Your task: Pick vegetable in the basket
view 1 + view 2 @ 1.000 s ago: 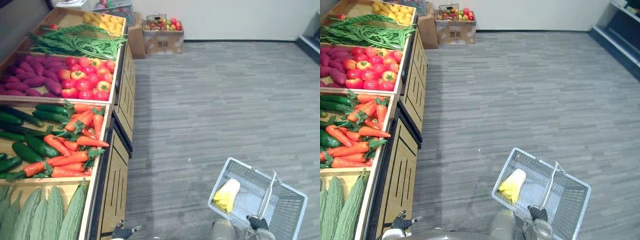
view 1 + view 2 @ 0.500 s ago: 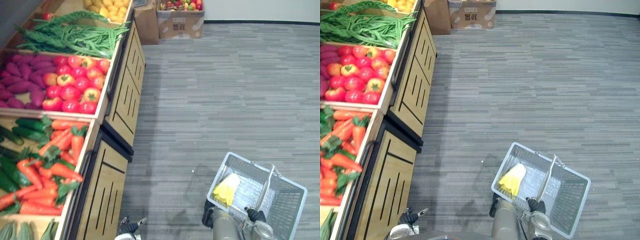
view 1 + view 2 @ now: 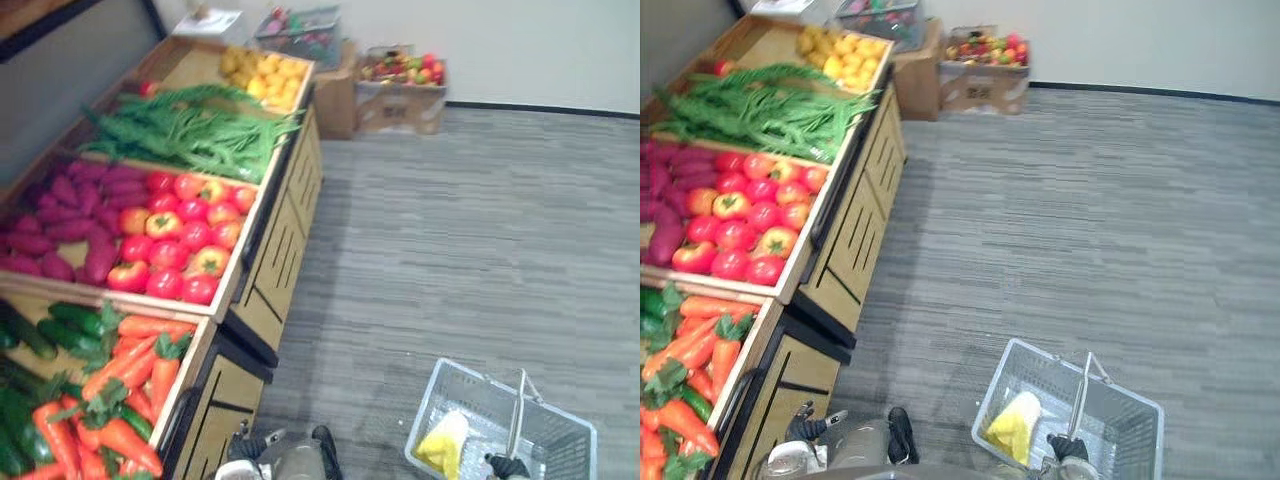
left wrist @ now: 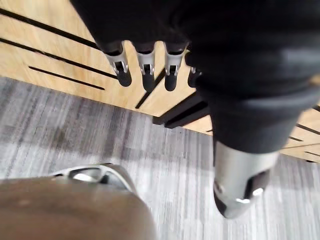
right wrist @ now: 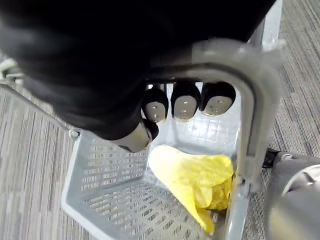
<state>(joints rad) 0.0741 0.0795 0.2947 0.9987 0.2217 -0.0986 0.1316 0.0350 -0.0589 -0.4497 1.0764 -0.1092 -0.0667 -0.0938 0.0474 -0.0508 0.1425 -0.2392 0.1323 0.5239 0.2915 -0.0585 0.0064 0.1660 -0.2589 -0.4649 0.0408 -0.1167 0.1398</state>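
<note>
Left hand (image 4: 145, 75) slack and empty, just beside one long wooden produce stand (image 3: 855, 235), nearer arm | heaped orange carrots (image 3: 140, 365) up-left of it, lying slantwise | right hand (image 5: 184, 104) curled round handle (image 5: 250, 130) of one grey mesh plastic basket (image 3: 1130, 445) | one yellow leafy vegetable (image 5: 195, 180) inside, below right hand.

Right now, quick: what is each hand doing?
The left hand is open, fingers straight, holding nothing.
The right hand is shut on the basket handle.
</note>
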